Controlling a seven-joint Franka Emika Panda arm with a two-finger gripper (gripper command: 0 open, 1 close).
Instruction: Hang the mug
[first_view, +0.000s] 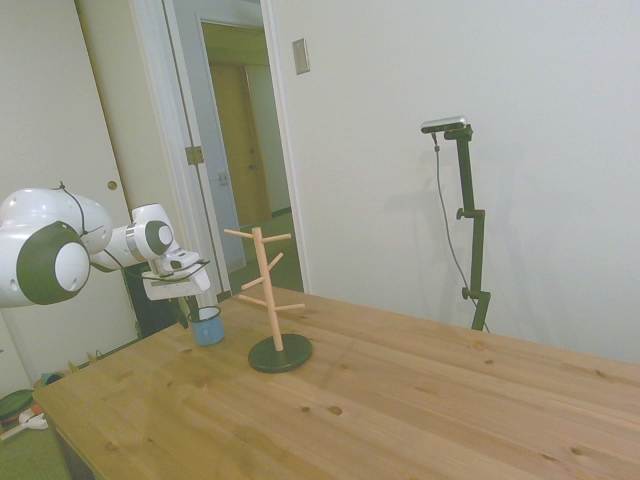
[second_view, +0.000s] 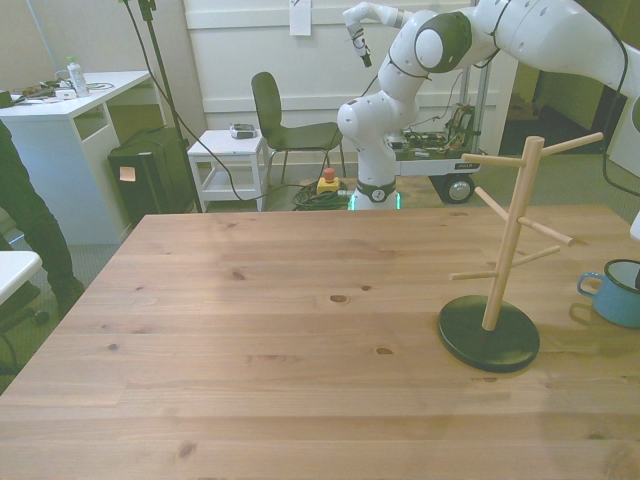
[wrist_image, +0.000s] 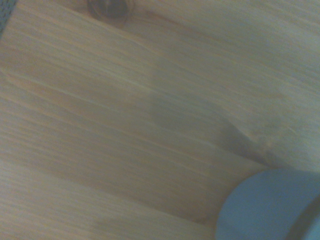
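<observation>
Standing upright near the surface's edge beside the peg stand (first_view: 268, 300), the mug (first_view: 207, 326) looks light, rigid and slick; its rim or handle suits gripping. The claw (first_view: 186, 312) is open.

A light-blue mug (first_view: 207, 326) with a dark rim, a pale wooden peg stand (first_view: 268, 290) on a black base, a honey-brown table (second_view: 300, 330).

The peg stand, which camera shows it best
The front view: the peg stand shows whole and close beside the mug. The side view shows it smaller; the wrist view does not show it.
</observation>
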